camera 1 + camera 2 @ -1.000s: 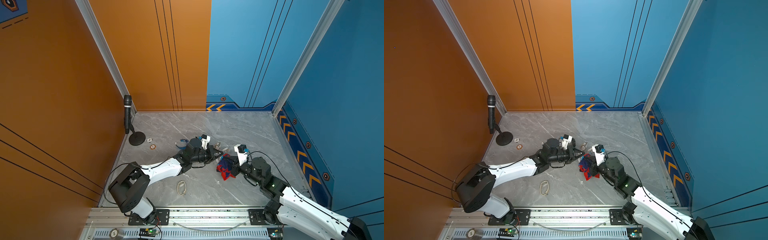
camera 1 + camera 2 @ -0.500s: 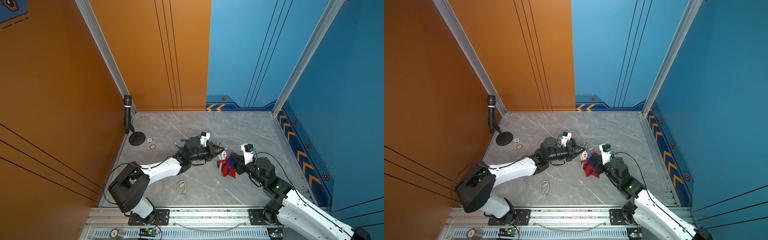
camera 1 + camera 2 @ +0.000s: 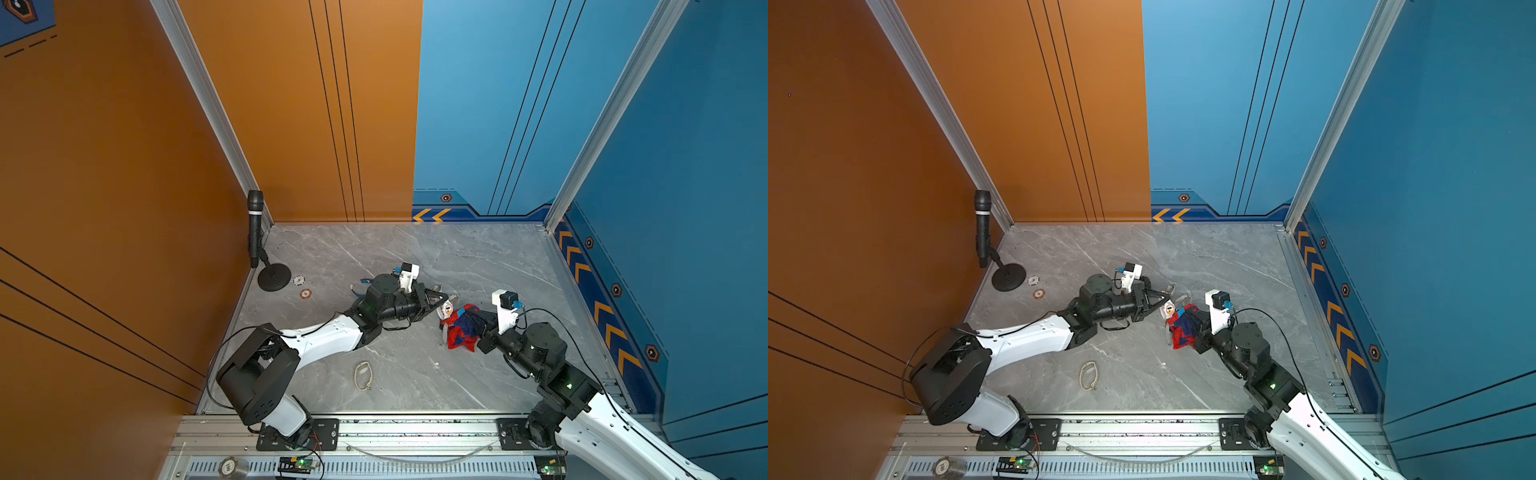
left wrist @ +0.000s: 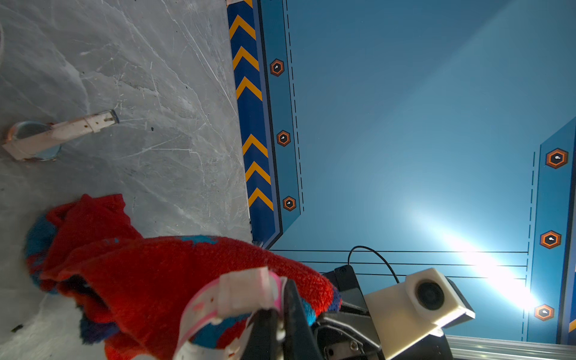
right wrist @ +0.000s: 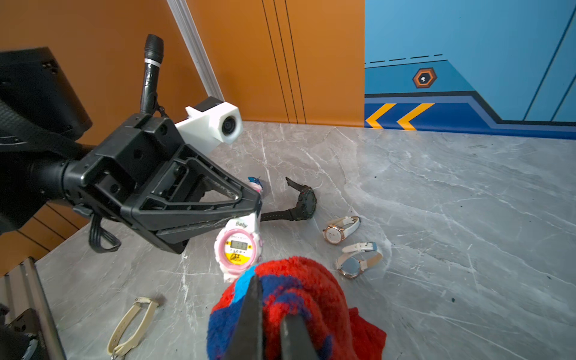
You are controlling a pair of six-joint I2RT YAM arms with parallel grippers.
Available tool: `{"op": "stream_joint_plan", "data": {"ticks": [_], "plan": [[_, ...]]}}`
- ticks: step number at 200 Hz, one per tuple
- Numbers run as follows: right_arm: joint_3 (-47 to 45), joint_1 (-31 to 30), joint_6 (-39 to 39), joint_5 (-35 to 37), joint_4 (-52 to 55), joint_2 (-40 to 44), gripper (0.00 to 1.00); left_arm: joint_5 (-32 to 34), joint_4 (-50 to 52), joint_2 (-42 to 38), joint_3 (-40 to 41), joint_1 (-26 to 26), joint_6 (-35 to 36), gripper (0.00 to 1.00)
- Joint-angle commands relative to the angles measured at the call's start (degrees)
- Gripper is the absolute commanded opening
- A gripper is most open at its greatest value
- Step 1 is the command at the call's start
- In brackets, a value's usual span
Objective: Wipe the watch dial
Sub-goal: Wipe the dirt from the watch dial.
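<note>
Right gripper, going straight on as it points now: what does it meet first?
Probably the pink watch, dial facing it, held by the left gripper; the red-and-blue cloth in the right gripper would touch first. Depth unclear.

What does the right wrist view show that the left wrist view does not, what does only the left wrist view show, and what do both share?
Only the right wrist view: the dial of the pink watch facing the camera, a black watch, the microphone and a beige strap.
Only the left wrist view: the right arm's wrist camera and the chevron row on the blue side wall.
Both: the red and blue cloth, the pink watch's strap and the grey table.
</note>
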State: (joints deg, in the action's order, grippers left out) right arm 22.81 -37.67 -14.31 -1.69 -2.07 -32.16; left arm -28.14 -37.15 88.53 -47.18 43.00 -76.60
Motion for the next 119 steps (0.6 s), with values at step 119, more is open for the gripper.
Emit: {"op": "stream_joint_plan", "data": {"ticks": [119], "plan": [[3.10, -3.92, 1.22, -0.25, -6.50, -10.59, 0.00, -5.74, -1.88, 2.91, -1.85, 2.32, 3.87, 0.00]]}}
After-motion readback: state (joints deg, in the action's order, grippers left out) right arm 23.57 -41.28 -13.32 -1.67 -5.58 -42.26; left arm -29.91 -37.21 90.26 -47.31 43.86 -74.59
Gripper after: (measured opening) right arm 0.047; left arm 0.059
